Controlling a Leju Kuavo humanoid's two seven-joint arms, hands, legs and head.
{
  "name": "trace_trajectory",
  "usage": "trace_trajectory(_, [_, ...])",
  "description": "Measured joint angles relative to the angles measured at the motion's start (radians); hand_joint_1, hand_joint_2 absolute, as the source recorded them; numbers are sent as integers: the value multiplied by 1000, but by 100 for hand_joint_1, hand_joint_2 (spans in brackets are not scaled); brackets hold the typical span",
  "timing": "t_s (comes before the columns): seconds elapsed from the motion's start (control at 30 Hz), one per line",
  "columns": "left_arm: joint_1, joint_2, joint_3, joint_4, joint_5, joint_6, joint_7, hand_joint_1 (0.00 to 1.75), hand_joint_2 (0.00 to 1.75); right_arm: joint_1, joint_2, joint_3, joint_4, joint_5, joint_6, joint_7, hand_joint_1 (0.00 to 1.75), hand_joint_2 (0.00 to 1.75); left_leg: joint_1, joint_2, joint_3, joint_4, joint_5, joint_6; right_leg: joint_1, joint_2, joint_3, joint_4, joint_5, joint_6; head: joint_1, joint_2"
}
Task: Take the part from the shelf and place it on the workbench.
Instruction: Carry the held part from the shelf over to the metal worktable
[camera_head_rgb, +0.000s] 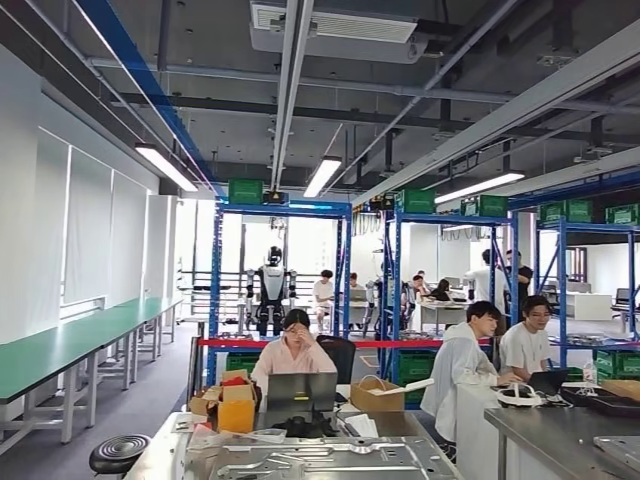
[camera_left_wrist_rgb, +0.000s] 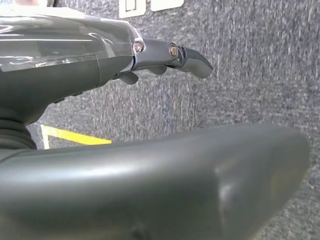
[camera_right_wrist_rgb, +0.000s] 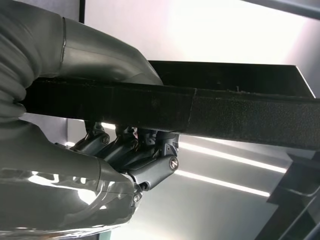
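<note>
In the right wrist view my right hand (camera_right_wrist_rgb: 75, 170) grips a long flat black part (camera_right_wrist_rgb: 226, 112). The thumb (camera_right_wrist_rgb: 105, 52) lies along one face of it and the curled fingers (camera_right_wrist_rgb: 143, 160) press on the other. The part runs well past the hand against a bright background. In the left wrist view my left hand (camera_left_wrist_rgb: 75, 65) hangs over grey carpet with its fingers (camera_left_wrist_rgb: 181, 55) stretched out and nothing in it. A metal workbench (camera_head_rgb: 423, 462) with sheet-metal pieces on it lies at the lower edge of the head view, straight ahead.
Blue shelf racks (camera_head_rgb: 217, 290) stand further back, with a red tape strung across. People sit at laptops behind the bench beside cardboard boxes (camera_head_rgb: 235, 405). A black stool (camera_head_rgb: 118, 452) stands at the left; long green tables (camera_head_rgb: 68, 345) line the left wall. Another humanoid (camera_head_rgb: 272, 285) stands far back.
</note>
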Motion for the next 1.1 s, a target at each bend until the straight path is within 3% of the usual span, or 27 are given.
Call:
trace_trajectory(0.1, [-2,0,1,0,-1,-1,-1,0,175,-2,6,-1,-1,0,-1,1,175,175,-1,6,-8,41,-24,-9,-10,-5,30,-22,6,-5,0,0])
trace_trajectory(0.2, [-4,2,3,0,-2,-1,-2,0,175,-1,12,-2,0,1,-7,1,175,175,6,9,-105,209,-98,-26,-15,-9,45,-27,-4,-5,0,0])
trace_trajectory(0.23, [-2,3,4,0,-2,-1,-2,0,175,2,12,-3,0,2,-9,1,175,175,10,10,-138,253,-107,-31,-16,-9,50,-27,-8,-3,0,0])
trace_trajectory(0.27, [0,3,5,0,-2,-1,-2,0,175,4,13,-4,1,2,-10,1,175,175,15,11,-153,262,-95,-37,-19,-9,55,-27,-14,0,0,0])
trace_trajectory(0.3, [2,3,6,0,-3,-1,-2,0,175,6,14,-6,1,-1,-9,2,175,175,21,12,-150,232,-63,-44,-22,-8,63,-26,-21,5,0,0])
trace_trajectory(0.37, [2,3,7,0,-3,-1,-4,0,175,6,16,-11,2,-15,-6,5,175,175,33,16,-110,111,26,-58,-29,-8,82,-24,-37,19,0,0])
trace_trajectory(0.4, [1,3,8,0,-3,-1,-4,0,175,7,17,-12,2,-22,-4,7,175,175,38,17,-92,64,54,-64,-30,-7,88,-23,-43,24,0,0])
trace_trajectory(0.43, [1,2,8,0,-3,-1,-4,0,175,7,17,-14,2,-26,-3,8,175,175,40,17,-82,38,69,-67,-31,-7,92,-22,-48,28,0,0])
trace_trajectory(0.53, [1,1,8,1,-3,-1,-5,0,175,7,17,-15,3,-27,-2,9,175,175,40,14,-82,33,64,-69,-31,-5,92,-21,-50,32,0,0])
trace_trajectory(0.6, [0,0,9,1,-4,-2,-5,0,175,6,17,-16,4,-30,-1,9,175,175,35,13,-84,23,46,-61,-30,-4,91,-17,-53,36,0,0])
trace_trajectory(0.67, [2,0,10,1,-6,-1,-5,0,175,7,18,-19,5,-41,5,13,175,175,26,16,-78,17,35,-32,-34,-2,88,-3,-66,48,0,0])
trace_trajectory(0.73, [1,0,13,0,-9,-1,-6,0,175,8,20,-22,5,-56,13,16,175,175,20,23,-64,20,32,-1,-39,-1,54,72,-106,59,0,0])
trace_trajectory(0.77, [-1,0,14,0,-10,-1,-6,0,175,7,21,-23,6,-60,16,18,175,175,18,27,-56,20,25,7,-39,-1,15,145,-135,61,0,0])
trace_trajectory(0.83, [-3,0,15,0,-11,-1,-6,0,175,9,21,-25,8,-64,20,19,175,175,10,33,-45,20,14,14,-37,-1,-76,282,-168,57,-1,0])
trace_trajectory(0.87, [-3,0,16,0,-11,-1,-6,0,175,11,21,-25,10,-66,22,20,175,175,5,37,-38,20,7,17,-34,-1,-106,312,-160,52,-1,0])
trace_trajectory(0.9, [-3,0,16,0,-12,-1,-6,0,175,13,21,-26,10,-67,23,21,175,175,2,40,-29,19,1,18,-28,-2,-115,298,-130,44,-1,0])
trace_trajectory(0.93, [-3,-1,16,0,-13,-1,-6,0,175,14,21,-27,10,-68,24,22,175,175,-1,43,-19,19,-6,19,-19,-5,-104,246,-84,32,-1,0])
trace_trajectory(1.0, [-3,-5,16,1,-15,-1,-7,0,175,13,22,-29,10,-68,24,23,175,175,-4,51,-1,16,-20,18,7,-33,-57,106,-1,4,-1,0])
trace_trajectory(1.03, [-2,-7,17,1,-17,-1,-7,0,175,11,23,-30,10,-67,23,24,175,175,-4,55,5,14,-25,14,18,-47,-38,55,17,-8,-1,0])
trace_trajectory(1.1, [-1,-11,17,0,-19,-1,-7,0,175,8,25,-32,10,-60,17,26,175,175,-6,67,11,7,-31,6,28,-55,-24,23,13,-19,-1,0])
